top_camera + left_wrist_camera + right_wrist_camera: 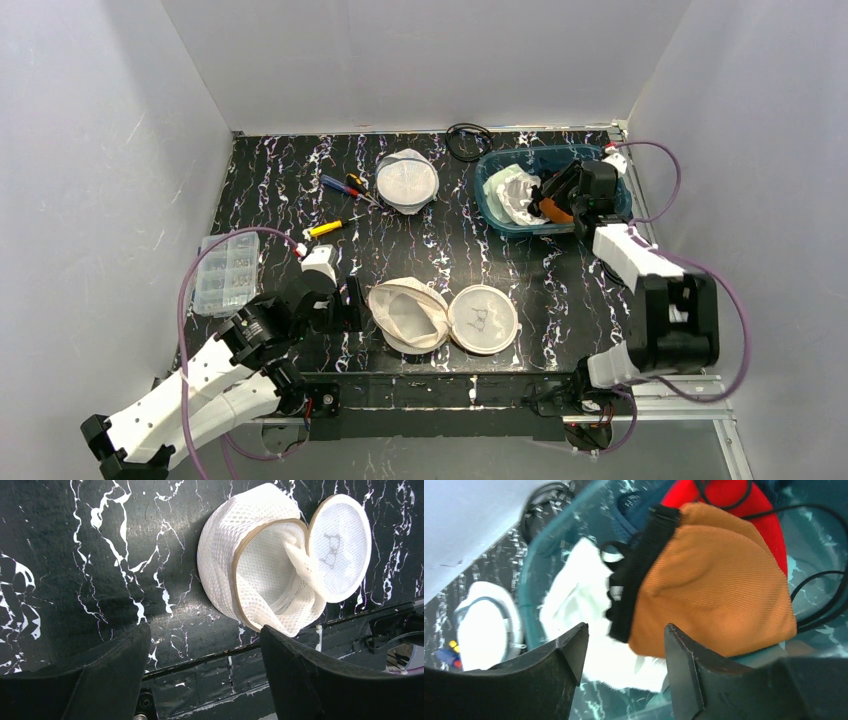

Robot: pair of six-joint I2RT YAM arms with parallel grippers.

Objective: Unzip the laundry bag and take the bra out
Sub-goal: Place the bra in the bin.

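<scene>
The right jaws stand parted, clamping nothing, the orange bra just beyond them in the teal bin, likely soft and light, best pinched by its black strap; left jaws gape empty facing the unzipped laundry bag.
</scene>
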